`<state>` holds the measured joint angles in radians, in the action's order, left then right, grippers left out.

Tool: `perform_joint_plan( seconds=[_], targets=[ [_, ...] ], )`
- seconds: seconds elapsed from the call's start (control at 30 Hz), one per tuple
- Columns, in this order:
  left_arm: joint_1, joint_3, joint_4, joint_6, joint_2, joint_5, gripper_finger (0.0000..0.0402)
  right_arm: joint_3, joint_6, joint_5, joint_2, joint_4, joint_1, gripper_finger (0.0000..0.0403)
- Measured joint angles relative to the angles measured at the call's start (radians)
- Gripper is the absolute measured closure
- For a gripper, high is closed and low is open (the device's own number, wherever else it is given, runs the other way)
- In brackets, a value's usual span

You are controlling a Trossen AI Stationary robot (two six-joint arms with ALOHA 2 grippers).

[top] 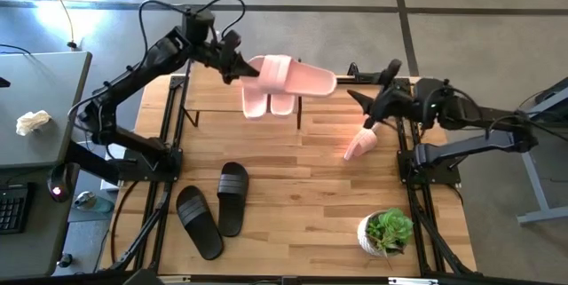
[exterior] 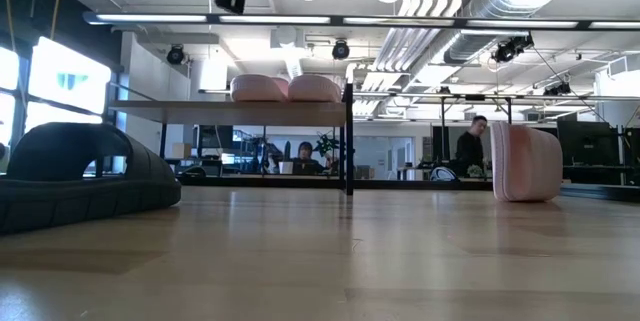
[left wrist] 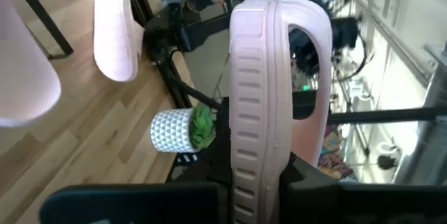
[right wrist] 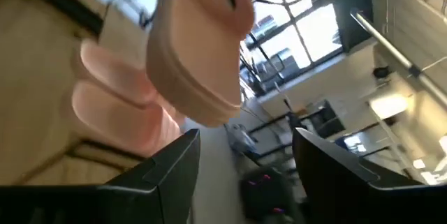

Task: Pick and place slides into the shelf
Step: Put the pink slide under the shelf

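the left gripper (top: 241,68) has its fingers (left wrist: 209,185) pinched on the end of a pale pink slide (top: 297,76), holding it in the air above the shelf (top: 209,98); in the left wrist view that held slide (left wrist: 276,105) stands edge-on, ribbed along its sole, its wide strap arching to one side. the right gripper (top: 359,100) hangs near the tabletop's right edge with its fingers (right wrist: 174,168) partly open, holding nothing, just beside another pink slide (top: 360,146) that stands up on its edge on the tabletop (top: 302,205). two more pink slides (top: 268,103) lie side by side on the shelf's light top board. two black slides (top: 213,208) lie flat near the front left of the tabletop, close together. a small potted plant (top: 387,232) sits at the front right.
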<state>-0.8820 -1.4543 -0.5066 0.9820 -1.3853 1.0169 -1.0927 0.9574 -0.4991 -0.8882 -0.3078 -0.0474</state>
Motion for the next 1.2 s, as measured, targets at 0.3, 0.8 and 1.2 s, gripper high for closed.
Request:
perform_joint_plan(
  seconds=[0.3,0.8,1.2],
  targets=[
    [-0.002,-0.075,0.003,0.055,-0.061,0.06,0.0384,0.0,0.318,-0.194,-0.11,0.063,0.065,0.0183],
    [-0.002,-0.076,-0.044,0.06,-0.062,0.032,0.0384,0.0,0.439,-0.241,-0.113,0.143,0.138,0.0183],
    [-0.002,-0.076,-0.043,0.055,-0.062,0.041,0.0384,0.0,0.475,-0.224,-0.156,0.136,0.153,0.0183]
  ],
)
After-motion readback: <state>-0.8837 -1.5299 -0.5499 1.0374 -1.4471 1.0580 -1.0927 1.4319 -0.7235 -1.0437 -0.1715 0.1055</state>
